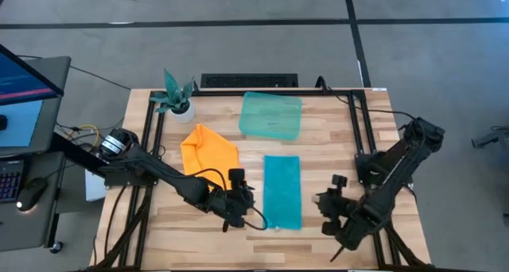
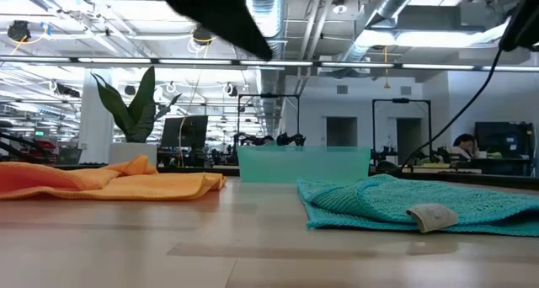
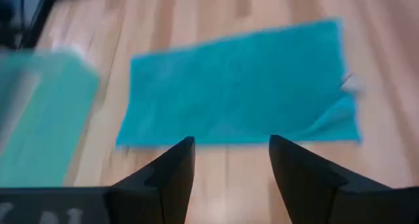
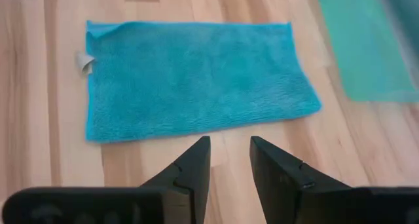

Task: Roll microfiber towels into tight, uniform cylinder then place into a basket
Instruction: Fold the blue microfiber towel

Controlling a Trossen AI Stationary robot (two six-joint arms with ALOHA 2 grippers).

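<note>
At the far left, off the worktop point(image 1: 318, 157), stands a monitor point(image 1: 24, 73) on a side desk. On the worktop's back left corner sits a small white pot with a teal plant point(image 1: 176, 97). Just in front of it, the orange towel point(image 1: 208, 153) lies loosely crumpled, not rolled. The left gripper point(image 1: 248, 199) hovers high near the front edge, between the orange towel and the turquoise towel point(image 1: 282, 191); its 2 fingers point(image 3: 171, 178) are spread with bare wood showing between them, holding nothing, pointed at the long edge of the turquoise towel.

The turquoise towel lies flat in a long rectangle, unrolled, in the middle of the worktop, with 1 corner near the front folded over and a small white tag point(image 4: 83, 61) showing there. Directly behind it, near the back edge, sits the basket point(image 1: 271, 115), with nothing in it that can be seen; the towel and basket are close but apart. A dark keyboard point(image 1: 249, 81) lies just beyond the worktop's back edge.

To the right, the right gripper point(image 1: 328, 207) hangs near the front edge beside the turquoise towel, its 2 fingers point(image 4: 190, 168) parted by a narrow gap and gripping nothing, aimed at the towel's other long edge.
</note>
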